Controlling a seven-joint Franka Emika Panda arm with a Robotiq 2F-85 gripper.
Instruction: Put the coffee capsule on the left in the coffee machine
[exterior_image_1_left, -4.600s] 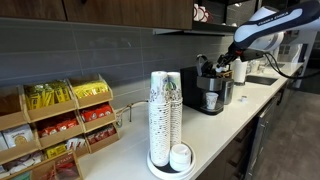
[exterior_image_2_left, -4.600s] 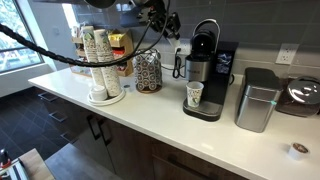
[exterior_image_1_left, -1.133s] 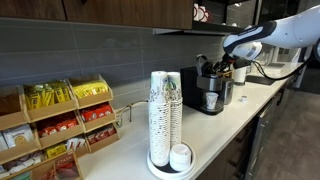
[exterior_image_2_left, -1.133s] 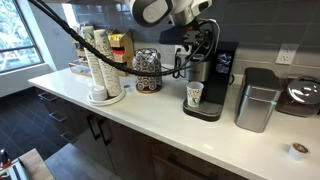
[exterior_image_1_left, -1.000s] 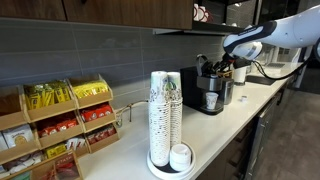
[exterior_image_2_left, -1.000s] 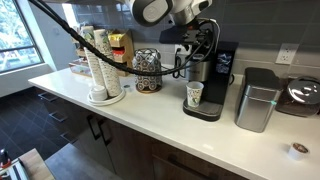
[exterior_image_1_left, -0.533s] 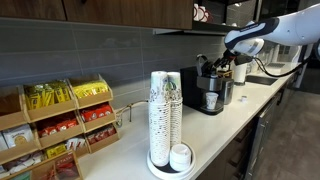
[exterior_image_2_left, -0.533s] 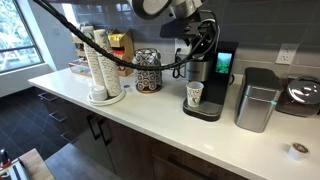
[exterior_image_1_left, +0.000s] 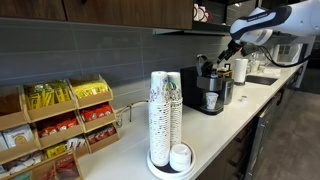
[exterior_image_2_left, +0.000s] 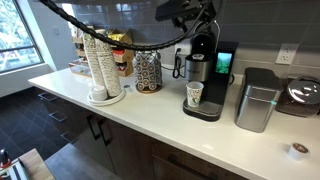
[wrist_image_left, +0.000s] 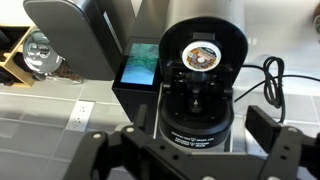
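The coffee machine (exterior_image_2_left: 205, 78) stands on the white counter with its lid raised; it also shows as the coffee machine (exterior_image_1_left: 212, 88). From above, the wrist view shows the coffee machine (wrist_image_left: 200, 95) with a round coffee capsule (wrist_image_left: 203, 55), patterned on top, lying in the open black chamber. My gripper (wrist_image_left: 185, 142) hangs open above the machine with nothing between its fingers (wrist_image_left: 283, 138). In both exterior views the gripper (exterior_image_2_left: 197, 12) (exterior_image_1_left: 233, 44) hovers clear above the raised lid.
A paper cup (exterior_image_2_left: 194, 95) sits under the spout. A tall cup stack (exterior_image_2_left: 98, 65) and a wire basket (exterior_image_2_left: 147, 72) stand to one side, a metal bin (exterior_image_2_left: 258, 100) to the other. A small white round thing (exterior_image_2_left: 296, 150) lies near the counter's edge. Snack racks (exterior_image_1_left: 60, 125) line the wall.
The gripper has lifted up and away from the machine's top and its jaws have spread fully. The capsule stays in the chamber.
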